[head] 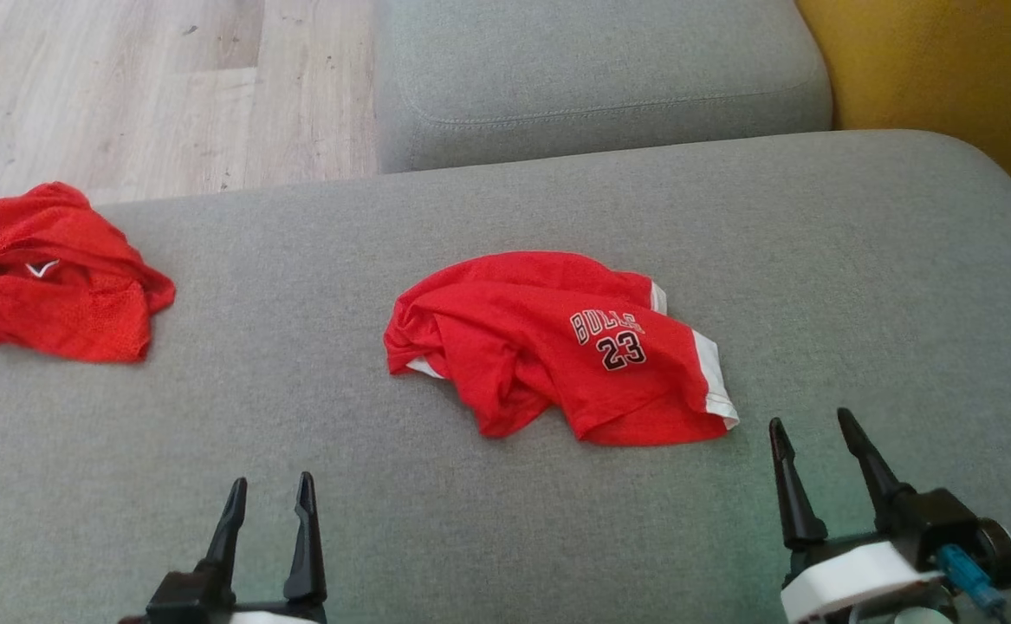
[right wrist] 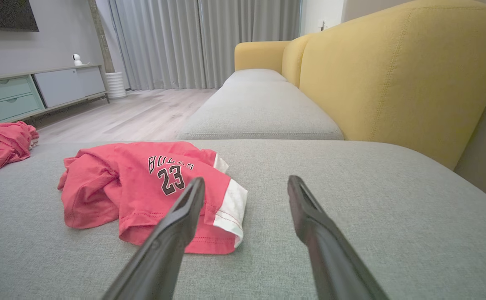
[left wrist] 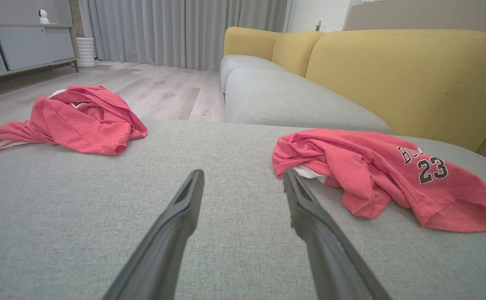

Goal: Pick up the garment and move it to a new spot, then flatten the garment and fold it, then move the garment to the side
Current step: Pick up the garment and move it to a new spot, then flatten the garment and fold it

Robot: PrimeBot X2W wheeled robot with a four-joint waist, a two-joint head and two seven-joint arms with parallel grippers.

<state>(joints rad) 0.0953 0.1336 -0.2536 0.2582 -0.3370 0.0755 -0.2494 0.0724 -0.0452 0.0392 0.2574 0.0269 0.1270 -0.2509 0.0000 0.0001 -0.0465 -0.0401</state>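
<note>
A crumpled red garment with white trim and "BULLS 23" printed on it lies in the middle of the grey sofa seat. It also appears in the left wrist view, garment, and in the right wrist view, garment. My left gripper hovers open near the seat's front edge, well to the left of the garment, and its fingers hold nothing. My right gripper stands open just to the right of the garment's white hem, and its fingers are empty.
A second crumpled red garment lies at the seat's far left edge. Another grey cushion sits beyond, with a yellow backrest on the right and wood floor on the left. A cabinet stands across the room.
</note>
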